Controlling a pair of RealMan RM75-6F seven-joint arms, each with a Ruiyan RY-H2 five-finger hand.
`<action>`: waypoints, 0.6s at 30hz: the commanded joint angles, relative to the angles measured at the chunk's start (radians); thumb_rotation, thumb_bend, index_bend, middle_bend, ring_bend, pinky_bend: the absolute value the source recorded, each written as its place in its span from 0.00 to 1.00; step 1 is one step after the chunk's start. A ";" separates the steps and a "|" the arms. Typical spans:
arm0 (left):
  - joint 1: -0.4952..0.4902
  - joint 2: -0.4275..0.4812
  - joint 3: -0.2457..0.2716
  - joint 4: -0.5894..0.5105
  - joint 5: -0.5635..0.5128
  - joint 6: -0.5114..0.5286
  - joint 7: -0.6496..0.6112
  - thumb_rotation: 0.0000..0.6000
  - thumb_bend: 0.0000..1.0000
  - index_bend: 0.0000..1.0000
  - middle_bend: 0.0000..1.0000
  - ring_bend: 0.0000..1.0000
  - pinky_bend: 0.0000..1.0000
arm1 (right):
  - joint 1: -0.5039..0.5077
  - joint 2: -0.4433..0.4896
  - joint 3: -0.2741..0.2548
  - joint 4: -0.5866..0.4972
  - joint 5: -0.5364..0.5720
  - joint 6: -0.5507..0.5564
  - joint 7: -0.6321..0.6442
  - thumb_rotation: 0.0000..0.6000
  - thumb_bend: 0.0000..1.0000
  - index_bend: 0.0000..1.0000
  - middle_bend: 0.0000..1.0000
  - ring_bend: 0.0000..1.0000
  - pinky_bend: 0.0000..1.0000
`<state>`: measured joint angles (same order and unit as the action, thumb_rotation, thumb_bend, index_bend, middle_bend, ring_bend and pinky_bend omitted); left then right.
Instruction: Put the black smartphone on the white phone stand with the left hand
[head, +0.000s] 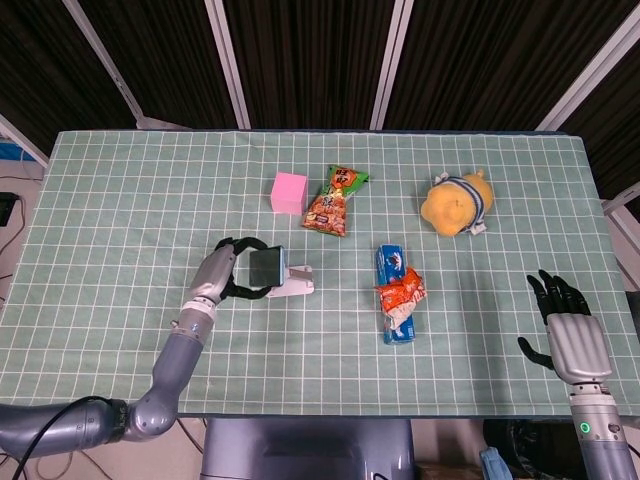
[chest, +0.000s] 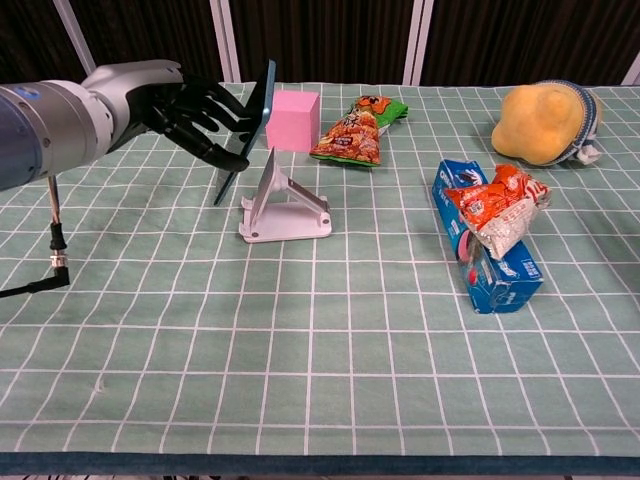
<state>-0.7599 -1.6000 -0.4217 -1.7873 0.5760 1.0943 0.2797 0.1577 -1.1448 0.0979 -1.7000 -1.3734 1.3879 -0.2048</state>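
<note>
Black smartphone (chest: 248, 130) is pinched nearly upright in our left hand (chest: 190, 108), fingers (chest: 215, 100) wrapped on its edges, just left of the white phone stand (chest: 283, 205), probably to drop onto its cradle, while our right hand (head: 572, 335) idles, spread, holding nothing.

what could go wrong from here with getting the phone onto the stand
1. The left hand holds the black smartphone tilted on edge, left of the white phone stand's back plate, on its ledge side; lowered here it may miss.
2. The stand looks light and unanchored, so a bump could tip or slide it.
3. The pink cube sits just behind, crowding any swing around.
</note>
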 joint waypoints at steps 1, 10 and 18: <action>-0.007 -0.006 -0.020 -0.005 -0.032 -0.016 -0.028 1.00 0.49 0.59 0.64 0.14 0.00 | 0.000 0.000 0.000 0.000 0.000 0.000 0.000 1.00 0.37 0.00 0.00 0.00 0.14; -0.016 0.000 -0.058 0.002 -0.140 -0.075 -0.106 1.00 0.49 0.59 0.64 0.14 0.00 | 0.000 0.000 0.000 0.000 0.000 0.000 -0.001 1.00 0.37 0.00 0.00 0.00 0.14; -0.034 0.008 -0.060 0.030 -0.195 -0.115 -0.138 1.00 0.49 0.59 0.64 0.14 0.00 | 0.000 0.000 0.000 0.001 0.000 0.000 -0.001 1.00 0.37 0.00 0.00 0.00 0.14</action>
<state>-0.7917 -1.5935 -0.4832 -1.7598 0.3842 0.9826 0.1444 0.1578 -1.1452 0.0982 -1.6992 -1.3729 1.3881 -0.2056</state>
